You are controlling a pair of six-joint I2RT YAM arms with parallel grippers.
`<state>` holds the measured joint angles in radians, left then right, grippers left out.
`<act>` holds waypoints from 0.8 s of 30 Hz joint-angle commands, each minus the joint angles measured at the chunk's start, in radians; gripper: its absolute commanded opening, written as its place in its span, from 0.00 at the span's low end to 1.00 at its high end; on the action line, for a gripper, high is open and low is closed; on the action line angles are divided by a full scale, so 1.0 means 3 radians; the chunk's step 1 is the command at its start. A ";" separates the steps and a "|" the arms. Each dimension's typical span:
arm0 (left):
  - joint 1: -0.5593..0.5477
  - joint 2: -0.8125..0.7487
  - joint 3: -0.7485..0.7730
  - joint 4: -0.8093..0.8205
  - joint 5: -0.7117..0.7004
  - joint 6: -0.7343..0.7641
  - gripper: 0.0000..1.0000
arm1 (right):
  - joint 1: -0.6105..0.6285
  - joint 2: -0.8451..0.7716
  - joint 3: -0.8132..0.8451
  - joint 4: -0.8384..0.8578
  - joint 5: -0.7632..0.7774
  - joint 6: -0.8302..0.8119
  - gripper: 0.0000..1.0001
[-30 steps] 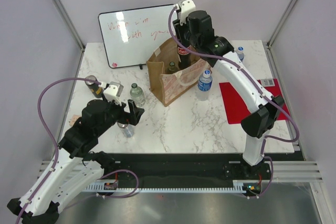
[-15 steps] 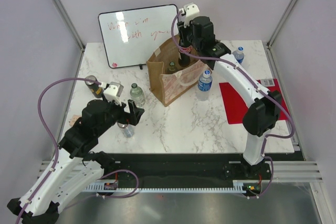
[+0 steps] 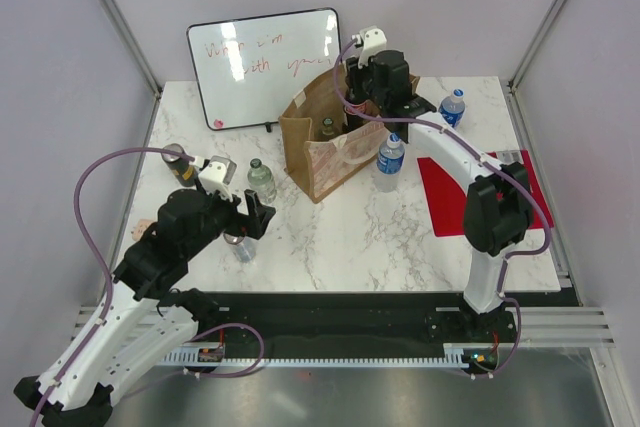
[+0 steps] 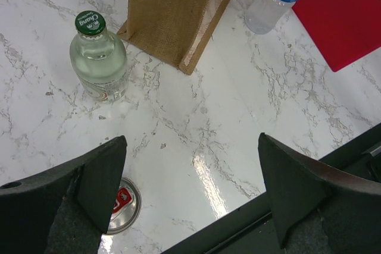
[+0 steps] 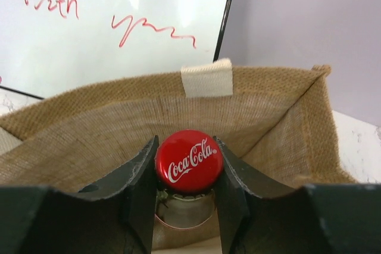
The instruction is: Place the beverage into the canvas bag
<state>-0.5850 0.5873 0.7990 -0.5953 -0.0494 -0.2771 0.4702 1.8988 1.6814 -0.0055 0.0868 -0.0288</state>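
Note:
The tan canvas bag (image 3: 318,147) stands at the middle back of the table; its inside wall fills the right wrist view (image 5: 107,129). My right gripper (image 3: 352,102) is down in the bag's mouth, shut on the neck of a Coca-Cola bottle with a red cap (image 5: 189,160). Another bottle top (image 3: 327,127) shows inside the bag. My left gripper (image 4: 190,191) is open and empty, well above the table near the front left. A green-capped clear bottle (image 4: 97,57) stands beside the bag's left corner (image 4: 169,16).
A white board with red writing (image 3: 265,65) leans behind the bag. Blue-labelled water bottles stand right of the bag (image 3: 390,159) and at the back right (image 3: 452,107). A red mat (image 3: 470,192) lies on the right. Two cans (image 4: 122,205), one of them dark, stand on the left.
My right gripper has moved down and slightly right, lowering the Coca-Cola bottle into the bag. The left arm has not moved.

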 commanded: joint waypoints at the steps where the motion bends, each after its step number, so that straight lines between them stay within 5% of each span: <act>1: -0.0013 0.0011 -0.0009 0.0143 0.0027 0.0121 0.98 | -0.0023 -0.0086 0.0123 0.0995 -0.0202 0.0207 0.00; 24: -0.0008 0.0031 -0.0004 0.0138 0.0032 0.0121 0.98 | 0.0069 0.0144 -0.0445 0.1532 -0.0478 0.0347 0.00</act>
<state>-0.5850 0.5922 0.7971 -0.5949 -0.0471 -0.2771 0.4744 1.9636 1.5318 0.2420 -0.0113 0.0498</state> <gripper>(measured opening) 0.979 0.436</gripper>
